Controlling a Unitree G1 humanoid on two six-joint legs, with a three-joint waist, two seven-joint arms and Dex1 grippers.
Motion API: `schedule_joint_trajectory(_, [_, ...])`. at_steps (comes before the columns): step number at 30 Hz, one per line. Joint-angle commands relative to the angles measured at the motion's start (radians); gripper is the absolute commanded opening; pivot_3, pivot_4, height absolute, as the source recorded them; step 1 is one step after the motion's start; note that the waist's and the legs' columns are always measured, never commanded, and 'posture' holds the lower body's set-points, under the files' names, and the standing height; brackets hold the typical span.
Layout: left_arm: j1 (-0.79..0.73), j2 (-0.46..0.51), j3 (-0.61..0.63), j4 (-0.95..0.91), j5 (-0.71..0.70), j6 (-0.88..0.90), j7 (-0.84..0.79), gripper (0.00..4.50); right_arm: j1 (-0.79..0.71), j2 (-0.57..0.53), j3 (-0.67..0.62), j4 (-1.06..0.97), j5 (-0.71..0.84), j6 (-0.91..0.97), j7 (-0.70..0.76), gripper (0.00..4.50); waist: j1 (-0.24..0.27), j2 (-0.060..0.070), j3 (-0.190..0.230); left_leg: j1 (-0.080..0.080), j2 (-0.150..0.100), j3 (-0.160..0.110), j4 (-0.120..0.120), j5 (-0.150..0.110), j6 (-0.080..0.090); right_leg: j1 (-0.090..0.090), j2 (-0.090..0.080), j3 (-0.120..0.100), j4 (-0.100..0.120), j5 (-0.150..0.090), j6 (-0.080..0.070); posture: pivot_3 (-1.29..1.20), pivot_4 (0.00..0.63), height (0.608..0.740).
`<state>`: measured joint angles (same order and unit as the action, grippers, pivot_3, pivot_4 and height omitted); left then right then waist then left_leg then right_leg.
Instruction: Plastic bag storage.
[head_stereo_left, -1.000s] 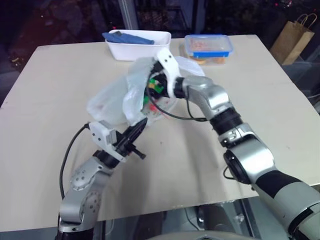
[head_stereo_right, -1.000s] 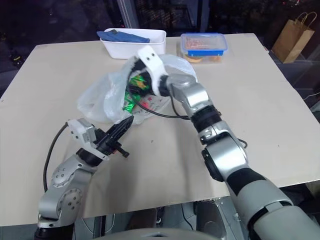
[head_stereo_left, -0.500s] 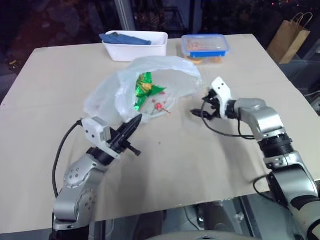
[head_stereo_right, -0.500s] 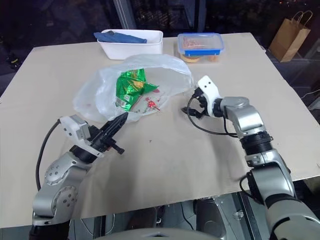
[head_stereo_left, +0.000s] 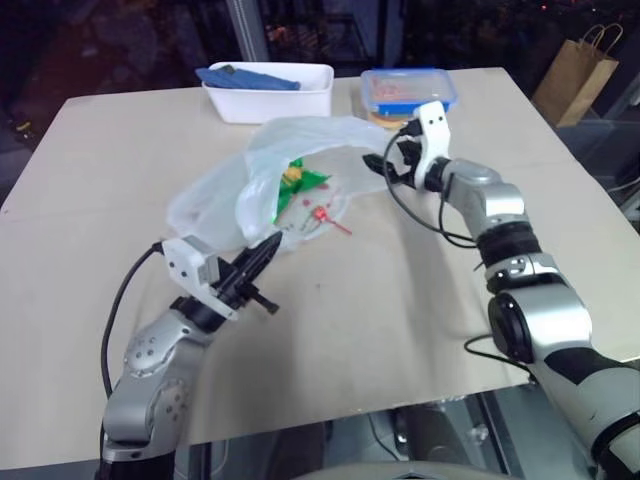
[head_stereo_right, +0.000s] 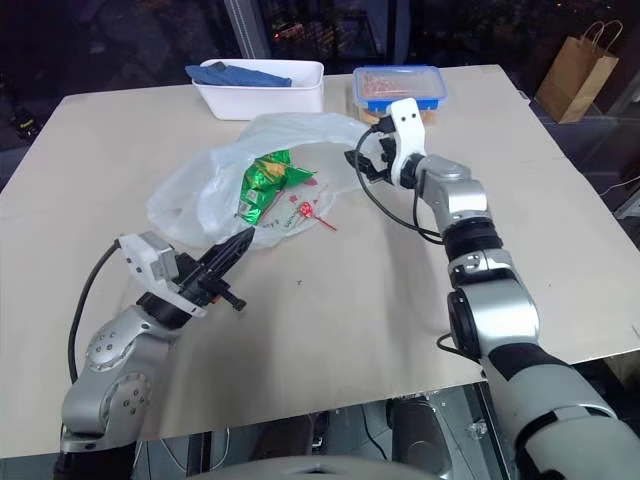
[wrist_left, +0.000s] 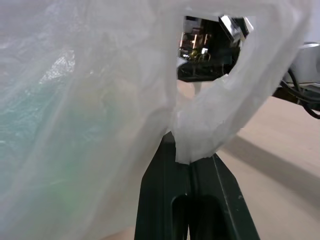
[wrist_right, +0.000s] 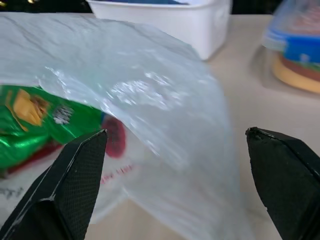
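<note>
Plastic bag (head_stereo_right: 225, 190) is lying on the table (head_stereo_right: 420, 290) just in front of the white tub (head_stereo_right: 262, 88), left gripper (head_stereo_right: 238, 247) pinching its near edge, right gripper (head_stereo_right: 362, 163) hovering spread beside its far edge.

The left arm is bent low at the near left of the table, its silver elbow down and the forearm angled forward and toward the right. Its pincer (head_stereo_left: 262, 254) has the two black fingers (wrist_left: 192, 180) pressed together, pinching the edge of the thin translucent white plastic bag (head_stereo_left: 215, 200). The right arm reaches far forward, the silver forearm stretched out and the wrist turned to the left. Its pincer (head_stereo_right: 361, 163) is held about level with the black fingers (wrist_right: 65, 192) spread wide apart, gripping nothing, close beside the bag's far rim.
</note>
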<state>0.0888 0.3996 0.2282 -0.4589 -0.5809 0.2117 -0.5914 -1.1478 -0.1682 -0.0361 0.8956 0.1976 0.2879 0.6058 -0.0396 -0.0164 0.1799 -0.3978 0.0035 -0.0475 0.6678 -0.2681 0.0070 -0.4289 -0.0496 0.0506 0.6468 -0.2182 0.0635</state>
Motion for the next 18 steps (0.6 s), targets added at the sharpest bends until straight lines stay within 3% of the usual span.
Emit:
schedule_joint_trajectory(1, [-0.021,-0.006,0.092,0.012,-0.084,0.011,0.037,0.0,-0.014,-0.009,0.005,0.002,-0.019,-0.052,0.035,4.45,-0.001,0.0,0.0,0.0,0.0,0.0,0.0,0.0,0.0,0.0,0.0,0.0,0.0,0.0,0.0,0.0,0.15,0.74])
schedule_joint_trajectory(6, [-0.037,0.005,0.168,0.055,-0.176,0.053,0.049,0.0,0.0,0.004,-0.017,-0.006,-0.02,-0.076,-0.002,4.45,-0.004,0.0,0.0,0.0,0.0,0.0,0.0,0.0,0.0,0.0,0.0,0.0,0.0,0.0,0.0,0.0,0.15,0.74])
schedule_joint_trajectory(12, [-0.063,0.032,0.178,0.089,-0.19,0.074,0.029,0.0,-0.013,0.025,-0.026,0.003,-0.02,-0.094,-0.02,4.45,-0.004,0.0,0.0,0.0,0.0,0.0,0.0,0.0,0.0,0.0,0.0,0.0,0.0,0.0,0.0,0.0,0.15,0.74])
schedule_joint_trajectory(16, [-0.091,0.041,0.185,0.109,-0.192,0.077,0.027,0.0,-0.022,0.022,-0.034,0.009,-0.018,-0.103,-0.031,2.89,-0.002,0.0,0.0,0.0,0.0,0.0,0.0,0.0,0.0,0.0,0.0,0.0,0.0,0.0,0.0,0.0,0.15,0.74])
schedule_joint_trajectory(18, [-0.105,0.048,0.19,0.103,-0.195,0.08,0.031,0.0,-0.026,0.007,-0.045,-0.017,-0.008,-0.084,-0.024,1.8,-0.003,0.0,0.0,0.0,0.0,0.0,0.0,0.0,0.0,0.0,0.0,0.0,0.0,0.0,0.0,0.0,0.15,0.74])
